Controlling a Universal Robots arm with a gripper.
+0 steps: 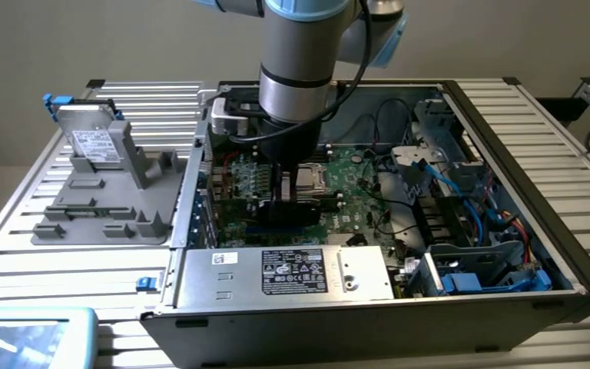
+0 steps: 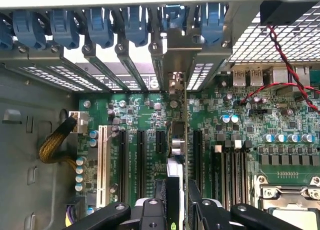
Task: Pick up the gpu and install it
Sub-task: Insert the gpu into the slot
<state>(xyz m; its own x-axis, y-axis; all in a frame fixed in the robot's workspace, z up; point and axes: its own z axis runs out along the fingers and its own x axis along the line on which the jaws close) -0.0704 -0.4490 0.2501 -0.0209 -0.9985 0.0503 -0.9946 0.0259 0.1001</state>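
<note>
Holding the gpu (image 2: 185, 140) edge-on, upright above the motherboard (image 2: 280, 115), silver bracket (image 2: 176, 52) facing the case's rear slot openings, seemingly to line it up with an expansion slot (image 2: 197, 155). Pinching the card's near edge between the jaws of the gripper (image 2: 177, 210), card standing straight out ahead, deep inside the open computer case (image 1: 541, 192).

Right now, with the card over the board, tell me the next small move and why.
Probably ease straight down a little. In the wrist view the gpu stands on edge in the gripper, its bracket already among the rear slot covers and its lower edge over the motherboard slots. Whether it has seated cannot be told.
</note>
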